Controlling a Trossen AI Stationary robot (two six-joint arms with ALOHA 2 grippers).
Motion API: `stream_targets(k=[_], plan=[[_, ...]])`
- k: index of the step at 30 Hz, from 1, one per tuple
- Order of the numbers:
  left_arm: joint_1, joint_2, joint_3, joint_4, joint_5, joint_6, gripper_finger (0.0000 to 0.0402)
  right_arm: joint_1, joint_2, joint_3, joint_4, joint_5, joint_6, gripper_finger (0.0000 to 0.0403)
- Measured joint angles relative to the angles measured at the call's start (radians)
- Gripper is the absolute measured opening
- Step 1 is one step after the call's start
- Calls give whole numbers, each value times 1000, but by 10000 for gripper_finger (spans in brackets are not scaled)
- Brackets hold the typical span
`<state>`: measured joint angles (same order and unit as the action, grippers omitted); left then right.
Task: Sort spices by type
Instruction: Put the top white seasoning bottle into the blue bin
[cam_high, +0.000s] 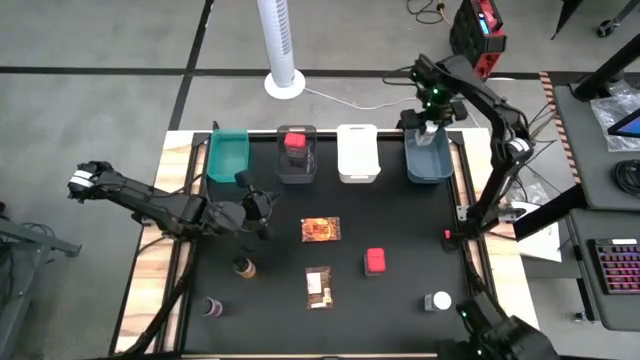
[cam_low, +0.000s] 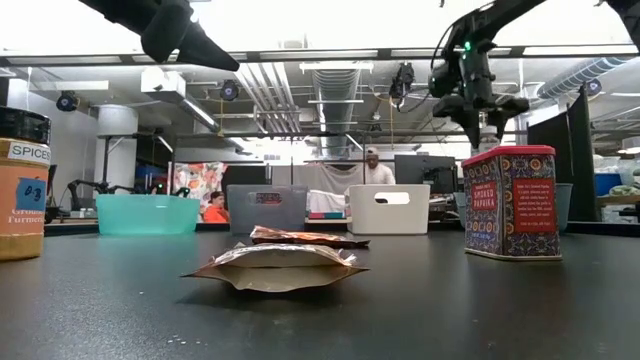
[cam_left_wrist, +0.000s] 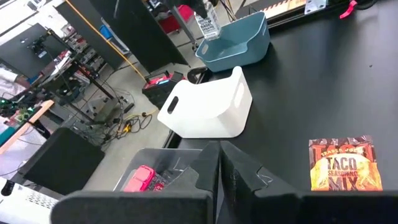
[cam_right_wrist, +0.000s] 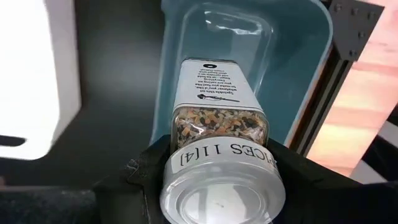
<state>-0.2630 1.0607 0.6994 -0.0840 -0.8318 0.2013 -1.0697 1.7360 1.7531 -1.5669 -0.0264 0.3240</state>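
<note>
Hanging over blue bin (cam_high: 429, 160), right pincer (cam_high: 430, 127) is pinching white-capped jar (cam_right_wrist: 217, 130). Red tub (cam_high: 295, 141) is sitting in grey bin (cam_high: 296, 172). Six spices are waiting nearer than blue bin. Left pincer (cam_high: 262, 212), pressed together, is idling.

Black table (cam_high: 400, 300): four bins (cam_high: 358, 152), packets (cam_high: 320, 229), tub (cam_high: 376, 262), jars (cam_high: 438, 301).
</note>
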Motion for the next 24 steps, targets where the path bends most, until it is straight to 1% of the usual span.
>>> stream_targets(k=[3,10,16,24], plan=[[0,0,0,0,0,7,0,-15,40,0,14,0,-50,192],[0,0,0,-12,0,9,0,-39,105,-2,70,-9,-80,192],[0,0,-1,-28,0,-4,0,-44,98,-32,111,-29,-93,192],[0,0,-1,-28,0,-12,0,-58,68,-154,193,-26,-79,192]])
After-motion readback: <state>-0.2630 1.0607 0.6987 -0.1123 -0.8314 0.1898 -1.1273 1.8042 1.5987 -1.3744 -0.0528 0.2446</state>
